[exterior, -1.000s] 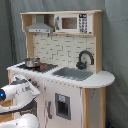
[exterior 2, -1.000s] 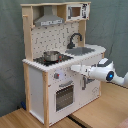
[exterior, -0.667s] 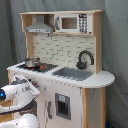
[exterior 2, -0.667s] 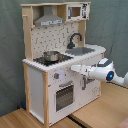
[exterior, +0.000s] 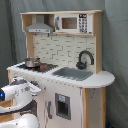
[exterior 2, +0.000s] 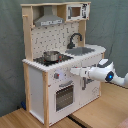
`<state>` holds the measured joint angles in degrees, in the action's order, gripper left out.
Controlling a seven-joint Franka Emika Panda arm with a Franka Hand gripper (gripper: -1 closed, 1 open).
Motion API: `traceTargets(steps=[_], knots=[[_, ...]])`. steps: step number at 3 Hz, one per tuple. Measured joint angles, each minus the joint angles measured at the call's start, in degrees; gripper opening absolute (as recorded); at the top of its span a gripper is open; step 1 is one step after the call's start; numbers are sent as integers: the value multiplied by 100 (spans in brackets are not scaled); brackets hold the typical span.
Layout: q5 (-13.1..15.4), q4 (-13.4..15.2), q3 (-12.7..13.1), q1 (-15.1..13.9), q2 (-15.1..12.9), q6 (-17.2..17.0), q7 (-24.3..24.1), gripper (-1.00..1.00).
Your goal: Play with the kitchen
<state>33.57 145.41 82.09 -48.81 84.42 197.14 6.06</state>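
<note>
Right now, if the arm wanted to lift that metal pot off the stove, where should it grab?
Probably the pot's open rim, coming straight down from above. It stands upright on the stovetop with clear space beneath the range hood.

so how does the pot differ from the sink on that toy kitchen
The pot is shiny metal and round, and stands raised on the stovetop; the sink is dull grey and rectangular, sunk into the counter. The pot is the smaller of the two. The black faucet arches over the sink; the range hood hangs above the pot. Both sit in the same white countertop.
</note>
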Motion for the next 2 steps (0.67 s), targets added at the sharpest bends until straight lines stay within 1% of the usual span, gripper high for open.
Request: traceTargets(steps=[1,2], knots=[[0,-7,16,31,0,-109,656,-100],[0,-23,36,64,0,-251,1214,-100]])
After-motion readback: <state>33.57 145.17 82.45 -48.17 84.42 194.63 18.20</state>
